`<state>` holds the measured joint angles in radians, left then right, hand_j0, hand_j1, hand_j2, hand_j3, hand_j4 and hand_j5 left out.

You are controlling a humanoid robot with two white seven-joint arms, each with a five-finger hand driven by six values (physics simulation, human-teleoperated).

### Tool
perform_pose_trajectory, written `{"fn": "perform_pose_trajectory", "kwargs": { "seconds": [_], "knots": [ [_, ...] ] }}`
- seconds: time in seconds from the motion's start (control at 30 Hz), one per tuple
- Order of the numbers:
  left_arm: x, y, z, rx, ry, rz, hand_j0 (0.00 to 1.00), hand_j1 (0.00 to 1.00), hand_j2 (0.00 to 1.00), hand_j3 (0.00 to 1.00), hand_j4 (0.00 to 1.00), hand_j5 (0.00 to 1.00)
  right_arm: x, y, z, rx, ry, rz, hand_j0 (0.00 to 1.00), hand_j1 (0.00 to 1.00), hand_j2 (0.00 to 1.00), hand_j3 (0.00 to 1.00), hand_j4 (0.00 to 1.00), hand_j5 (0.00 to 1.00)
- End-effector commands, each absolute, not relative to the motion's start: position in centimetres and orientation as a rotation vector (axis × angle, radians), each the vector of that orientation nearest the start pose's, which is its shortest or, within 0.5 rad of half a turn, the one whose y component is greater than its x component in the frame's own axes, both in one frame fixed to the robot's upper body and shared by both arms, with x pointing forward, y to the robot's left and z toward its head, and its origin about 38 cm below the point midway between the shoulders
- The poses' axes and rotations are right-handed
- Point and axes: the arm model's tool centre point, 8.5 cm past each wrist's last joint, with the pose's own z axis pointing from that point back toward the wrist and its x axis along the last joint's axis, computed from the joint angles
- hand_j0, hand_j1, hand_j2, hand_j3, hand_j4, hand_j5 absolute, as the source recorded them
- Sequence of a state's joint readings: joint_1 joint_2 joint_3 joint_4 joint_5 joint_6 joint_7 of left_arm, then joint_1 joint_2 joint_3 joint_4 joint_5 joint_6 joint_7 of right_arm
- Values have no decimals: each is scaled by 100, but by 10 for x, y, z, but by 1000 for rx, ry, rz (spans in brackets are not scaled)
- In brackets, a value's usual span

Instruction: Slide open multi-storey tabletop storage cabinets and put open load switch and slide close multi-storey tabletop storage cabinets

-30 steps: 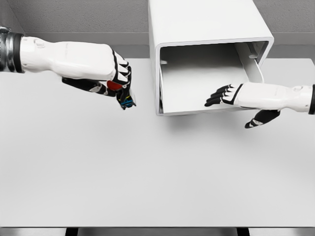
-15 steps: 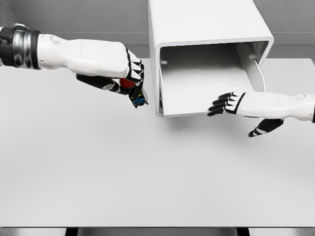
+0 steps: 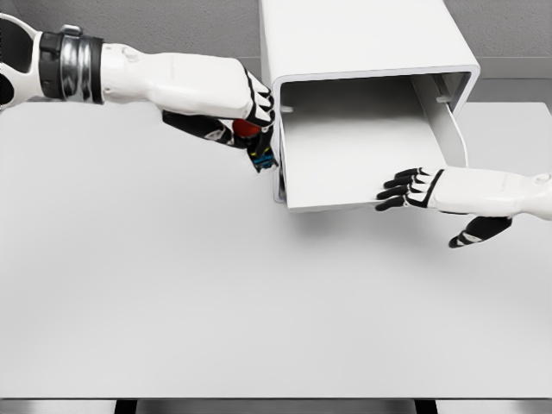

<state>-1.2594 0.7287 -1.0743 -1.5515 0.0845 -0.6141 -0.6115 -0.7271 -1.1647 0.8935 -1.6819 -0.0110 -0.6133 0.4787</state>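
One risk: the left hand [image 3: 250, 108], clenched around the load switch [image 3: 257, 148], sits against the cabinet drawer [image 3: 362, 155] wall and may snag; the right hand [image 3: 423, 188] draws the drawer open by its front edge, fingers loosely extended.

I can read no text, label, brand, number or sign anywhere: not on the white cabinet [image 3: 362, 43], and not on the worktop [image 3: 172, 302].
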Motion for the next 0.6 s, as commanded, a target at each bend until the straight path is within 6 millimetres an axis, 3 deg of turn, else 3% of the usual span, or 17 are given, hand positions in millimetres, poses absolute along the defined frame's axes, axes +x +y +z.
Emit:
{"fn": "perform_pose_trajectory", "kwargs": {
  "seconds": [0.0,0.27,0.47,0.57],
  "knots": [
    [433,149,369,-43,2006,2644,40,40,40,40,40,40,369,-326,252,-102,-1439,2080,100,100,100,100,100,100],
    [437,126,372,-62,1966,2618,40,40,40,40,40,40,368,-339,261,-155,-1451,2049,100,100,100,100,100,100],
    [439,106,369,-76,1925,2605,40,40,40,40,40,40,368,-337,262,-153,-1460,2048,100,100,100,100,100,100],
    [441,99,370,-70,1926,2596,40,40,40,40,40,40,371,-339,274,-186,-1520,2005,100,100,100,100,100,100]
  ]
}}
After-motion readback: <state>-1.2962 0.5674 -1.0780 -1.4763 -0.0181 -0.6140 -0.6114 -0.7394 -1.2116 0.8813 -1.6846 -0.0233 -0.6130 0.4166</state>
